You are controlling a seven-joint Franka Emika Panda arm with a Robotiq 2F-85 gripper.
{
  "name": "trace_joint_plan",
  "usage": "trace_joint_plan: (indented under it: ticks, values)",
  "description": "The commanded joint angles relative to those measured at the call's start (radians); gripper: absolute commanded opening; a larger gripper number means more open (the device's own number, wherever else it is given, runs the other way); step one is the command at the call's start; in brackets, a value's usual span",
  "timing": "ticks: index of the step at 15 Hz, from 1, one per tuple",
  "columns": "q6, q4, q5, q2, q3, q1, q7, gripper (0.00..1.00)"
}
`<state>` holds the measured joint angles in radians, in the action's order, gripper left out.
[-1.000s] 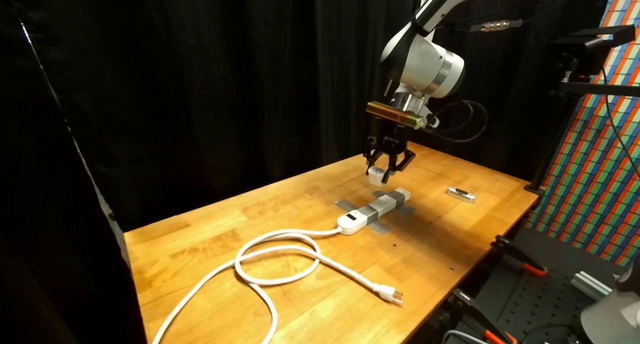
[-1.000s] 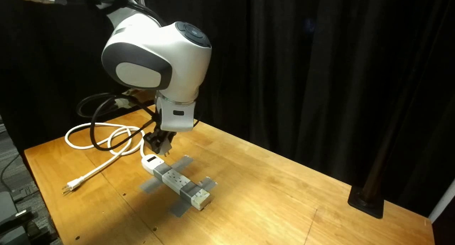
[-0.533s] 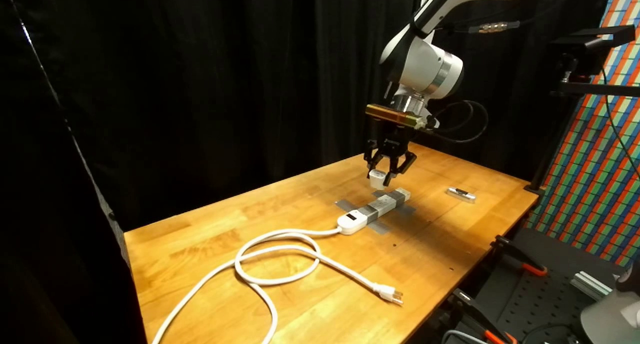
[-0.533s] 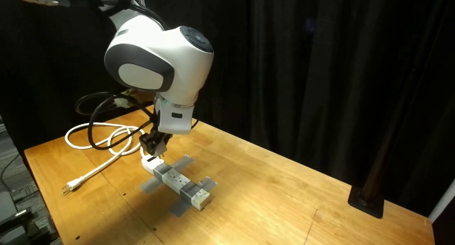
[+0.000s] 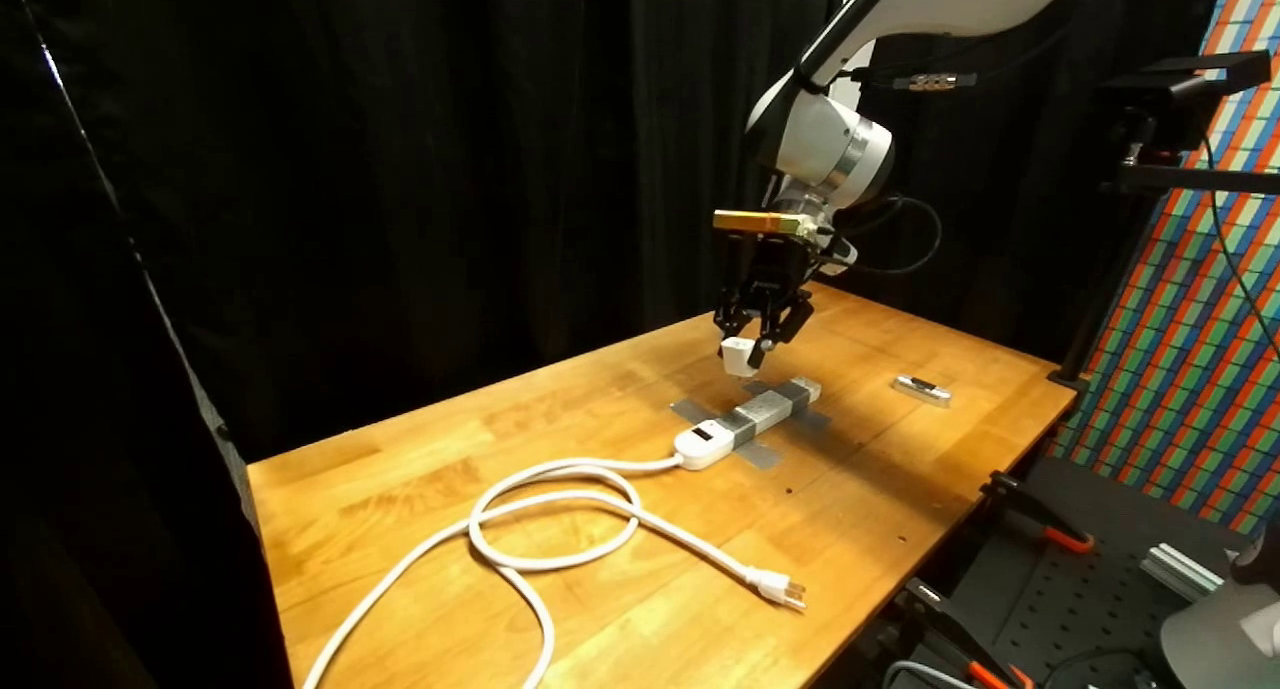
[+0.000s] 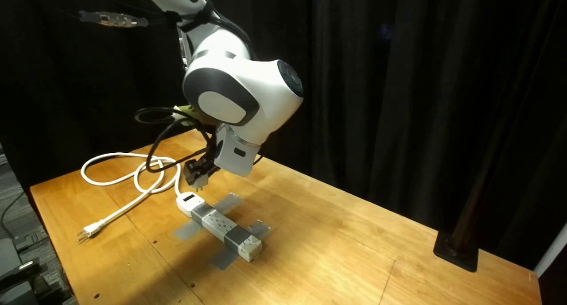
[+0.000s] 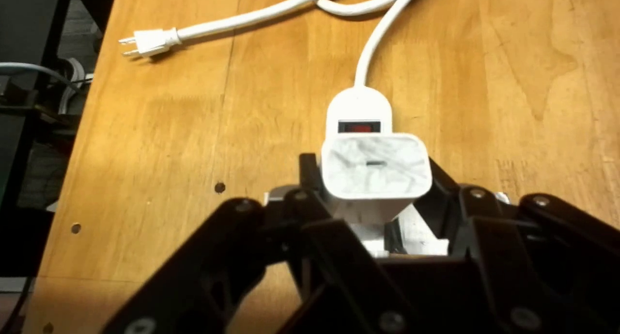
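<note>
- Gripper [image 5: 741, 353], one: pinching a white charger block [image 7: 377, 167] between its black fingers [image 7: 309, 171].
- The white charger block, round-cornered: hanging in the grip above the wooden table [image 6: 332, 247], near the power strip [image 6: 219, 225], facing the wrist camera with a small slot [image 7: 375, 163] and pointing metal prongs [image 6: 199, 189] downward.
- The power strip, white: lying below the gripper; in the wrist view the block is overlapping it beside the switch [image 7: 359, 127].
- Grey tape [image 6: 228, 202]: crossing the power strip in two bands and reaching onto the table at both sides.
- White cord [image 5: 540, 566]: looping away from the switch end, its plug [image 5: 772, 583] lying loose on the table.
- Small silvery item [image 5: 922, 390], kind unclear: lying well apart from the cord.
- Black curtain [image 6: 354, 97]: hanging behind the table in both exterior views.
</note>
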<state>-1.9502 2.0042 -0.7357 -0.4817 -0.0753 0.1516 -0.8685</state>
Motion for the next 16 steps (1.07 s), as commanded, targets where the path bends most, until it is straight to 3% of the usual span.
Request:
trace_joint_plan:
  ticks: [1,9,16]
  values:
    - [0.010,-0.095,-0.073,-0.077,-0.023,0.015,0.014,0.24]
    - [0.089,-0.123,-0.179,-0.138,-0.058,0.087,0.048,0.24]
    - [0.140,-0.100,-0.170,-0.159,-0.077,0.091,0.131,0.24]
